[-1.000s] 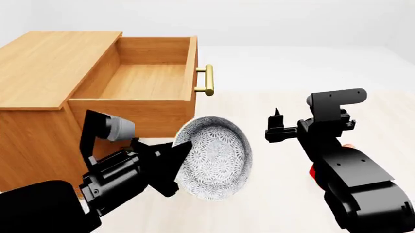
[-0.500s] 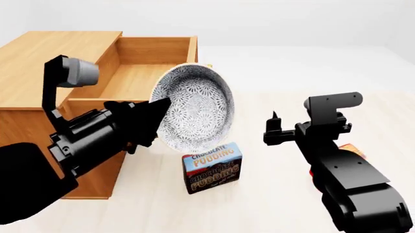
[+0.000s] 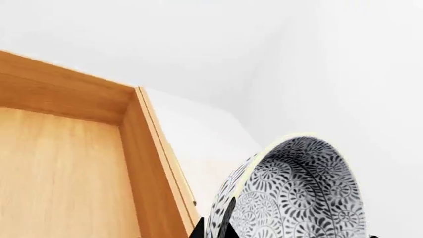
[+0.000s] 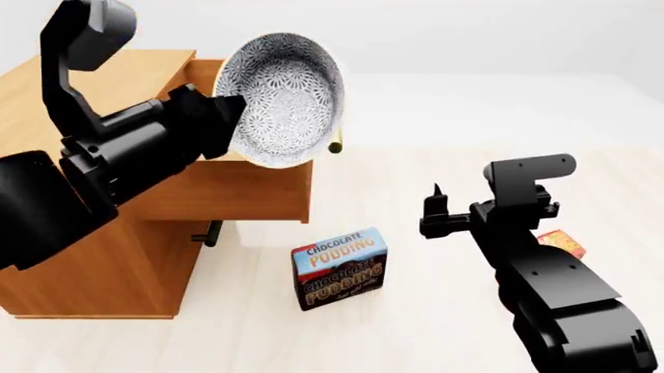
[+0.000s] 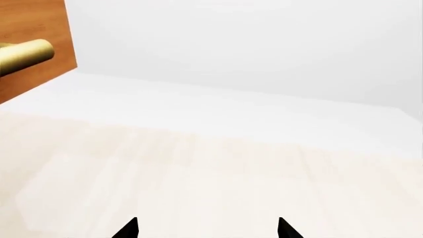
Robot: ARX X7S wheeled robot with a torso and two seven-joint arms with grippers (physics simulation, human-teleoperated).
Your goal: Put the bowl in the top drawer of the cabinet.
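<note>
Head view: the cabinet (image 4: 93, 233) stands on the pale floor (image 4: 415, 194) with the top drawer (image 4: 233, 190) pulled out. In front of that drawer, on the floor, stands a chocolate pudding box (image 4: 340, 266) — upright and apart from the drawer front. A second, small orange-red box (image 4: 561, 242) lies further from the cabinet, partly hidden behind the right arm. The bowl (image 4: 280, 97) is tipped on edge above the open drawer's front corner, its inside facing the camera, hiding most of the drawer's brass handle (image 4: 334, 147). The left gripper (image 4: 223, 116) pinches the bowl's rim on the cabinet side. The right gripper (image 4: 441, 214) hangs beyond the pudding box, away from the cabinet, holding nothing.

Left wrist view: the bowl (image 3: 297, 193) fills one corner, its rim nipped by the dark fingertips (image 3: 221, 223); beside it runs the drawer's wooden side wall (image 3: 158, 168) and floor.

Right wrist view: two dark fingertips (image 5: 129, 229) stand spread — nothing between them; the brass handle's end (image 5: 26, 55) and a strip of drawer front (image 5: 36, 22) sit at the edge.
</note>
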